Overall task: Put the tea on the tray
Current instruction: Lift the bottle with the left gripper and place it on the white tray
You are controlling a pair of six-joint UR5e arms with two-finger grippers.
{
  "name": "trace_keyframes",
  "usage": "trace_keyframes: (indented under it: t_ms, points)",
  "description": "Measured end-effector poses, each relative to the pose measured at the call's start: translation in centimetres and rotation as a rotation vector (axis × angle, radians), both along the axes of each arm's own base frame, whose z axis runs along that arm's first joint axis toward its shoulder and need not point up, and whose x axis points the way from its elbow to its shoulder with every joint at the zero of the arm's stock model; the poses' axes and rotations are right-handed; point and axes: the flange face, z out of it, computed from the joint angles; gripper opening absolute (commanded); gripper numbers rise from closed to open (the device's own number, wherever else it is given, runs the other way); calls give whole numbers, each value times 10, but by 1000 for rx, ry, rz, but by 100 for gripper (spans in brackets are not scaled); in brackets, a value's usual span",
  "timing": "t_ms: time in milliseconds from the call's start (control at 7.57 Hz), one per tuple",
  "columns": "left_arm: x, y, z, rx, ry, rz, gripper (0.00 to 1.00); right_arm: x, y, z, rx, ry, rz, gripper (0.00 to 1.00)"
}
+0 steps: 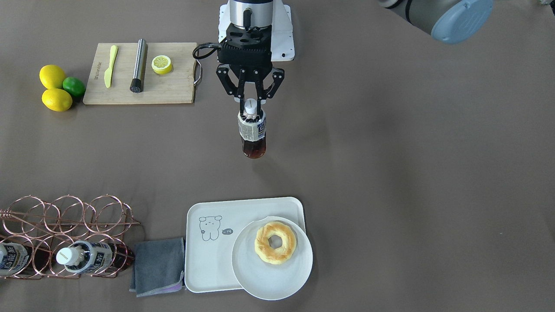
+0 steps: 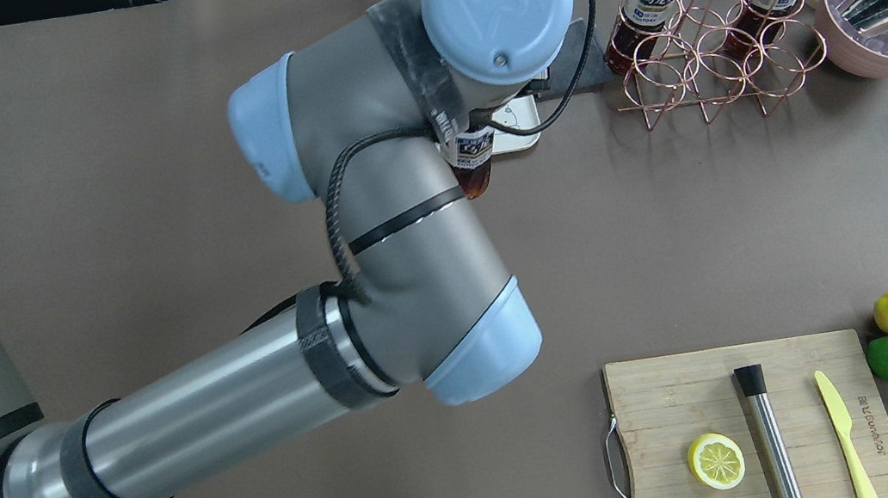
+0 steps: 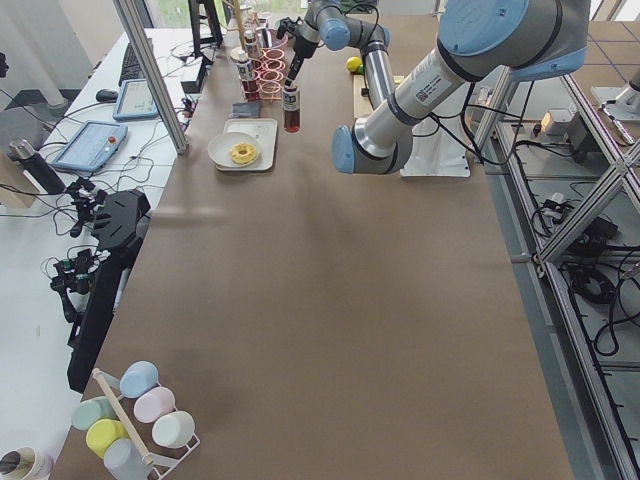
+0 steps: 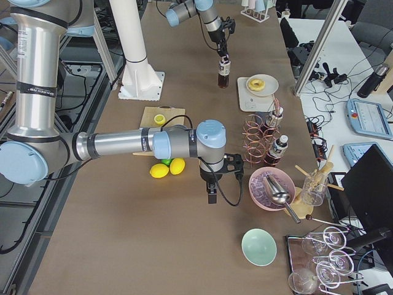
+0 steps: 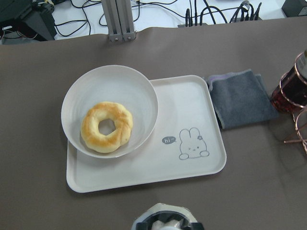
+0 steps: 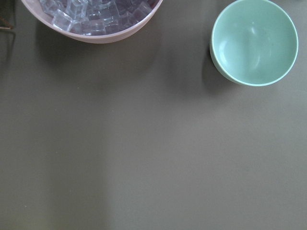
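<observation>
Tea bottle, small clear plastic with dark red-brown liquid (image 1: 252, 134), hangs upright over the brown table (image 1: 390, 173), short of the off-white bear-print tray (image 1: 208, 260), its white-capped neck clamped by the left gripper (image 1: 251, 110); the right gripper (image 4: 210, 195) shows too little to tell its opening

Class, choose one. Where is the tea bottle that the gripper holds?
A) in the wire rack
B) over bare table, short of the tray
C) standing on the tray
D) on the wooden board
B: the left gripper holds the tea over bare table, apart from the tray.
</observation>
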Motion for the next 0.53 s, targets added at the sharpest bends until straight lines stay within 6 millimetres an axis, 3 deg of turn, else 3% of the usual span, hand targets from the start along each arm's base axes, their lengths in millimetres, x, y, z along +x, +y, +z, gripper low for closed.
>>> trace_keyframes:
  t_ms: [264,529]
  points:
    - [30,-65,-18,5,11,-54,0,0,4,5,-11,-4,1,100]
    - [48,-126,-35,-10,13,-87,0,0,6,7,-17,-4,1,100]
